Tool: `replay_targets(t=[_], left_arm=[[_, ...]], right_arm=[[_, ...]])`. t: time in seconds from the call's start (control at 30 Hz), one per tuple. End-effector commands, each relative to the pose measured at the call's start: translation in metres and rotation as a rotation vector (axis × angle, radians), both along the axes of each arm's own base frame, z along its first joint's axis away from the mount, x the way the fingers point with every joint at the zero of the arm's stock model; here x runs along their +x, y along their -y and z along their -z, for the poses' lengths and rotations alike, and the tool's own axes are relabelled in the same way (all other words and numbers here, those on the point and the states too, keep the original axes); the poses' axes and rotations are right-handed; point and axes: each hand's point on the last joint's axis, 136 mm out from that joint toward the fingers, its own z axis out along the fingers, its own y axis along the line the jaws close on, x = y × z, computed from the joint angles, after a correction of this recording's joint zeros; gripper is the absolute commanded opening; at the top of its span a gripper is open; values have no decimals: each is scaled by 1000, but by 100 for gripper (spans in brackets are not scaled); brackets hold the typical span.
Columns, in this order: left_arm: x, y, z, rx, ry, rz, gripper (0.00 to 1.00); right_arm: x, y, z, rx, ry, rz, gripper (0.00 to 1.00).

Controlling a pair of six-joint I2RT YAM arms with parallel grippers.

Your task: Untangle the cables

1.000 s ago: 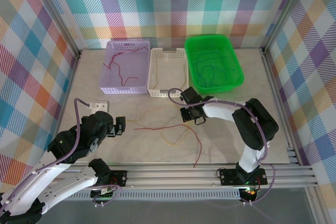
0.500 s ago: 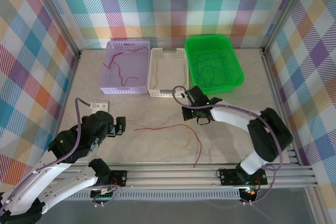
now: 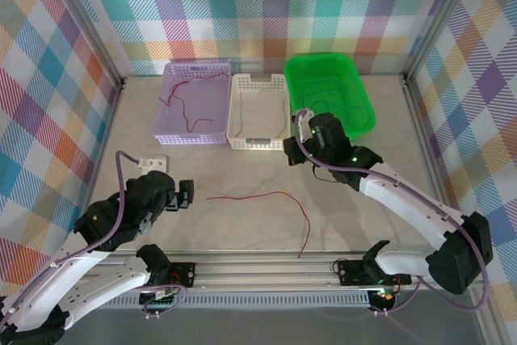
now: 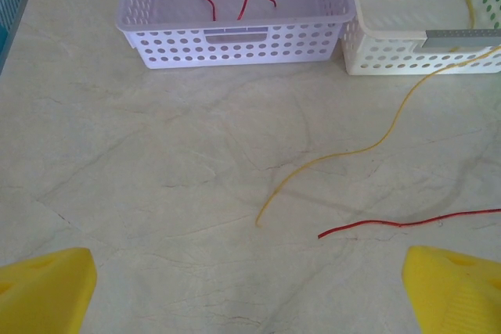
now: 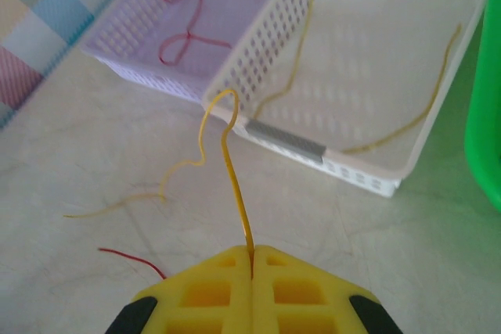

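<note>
- We see a pale, marble-patterned desk (image 3: 242, 232) boxed in by bright plaid walls (image 3: 266, 6).
- Along the desk's 12 o'clock side three containers stand in a row: a purple basket (image 3: 190, 138) at 11 o'clock, a white basket (image 3: 257, 145) at 12 and a green bin (image 3: 323, 58) at 1.
- Red strands (image 3: 184, 109) curl inside the purple basket, yellow strands (image 5: 427, 115) lie in the white one, and dark strands (image 3: 327, 107) sprawl in the green bin.
- We find the right end effector (image 5: 252, 256) fully closed, pinching one end of a yellow cable (image 5: 236, 193). It hangs over the desk at 5 o'clock of the white basket, near that basket's front corner.
- From the pinch, the yellow cable rises toward 12 o'clock in the wrist view, bends over in a small hook, then drops toward 9 o'clock and trails onto the desk.
- A red cable (image 4: 399, 224) lies loose on the middle of the desk, sweeping toward 5 o'clock. Its 9 o'clock end sits near the yellow cable's free tip, the two apart.
- The left end effector (image 3: 185, 195) is at 8 o'clock of the desk, spread to its widest and holding nothing.
</note>
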Motion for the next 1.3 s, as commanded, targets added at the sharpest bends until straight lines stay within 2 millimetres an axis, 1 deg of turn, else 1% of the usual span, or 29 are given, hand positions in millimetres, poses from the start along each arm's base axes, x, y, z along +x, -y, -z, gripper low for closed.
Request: replay_targets(t=[0.0,0.53,0.77,1.0,1.27], left_arm=[[2,1,2,0,2,-1,100],[2,1,2,2,0,0,100],[2,2,2,1,-1,0,100],[2,2,2,3,-3,3,100],[2,2,3,3,-4,4,100]], right_arm=[[-9,-1,-39,52,51,-29,0],[-20,6,-171,162,231,-54,0],[-21,3,-212,177,259,-70,0],[-19,1,-247,204,309,-76,0],[-16,-8,-286,233,355,-106,0]])
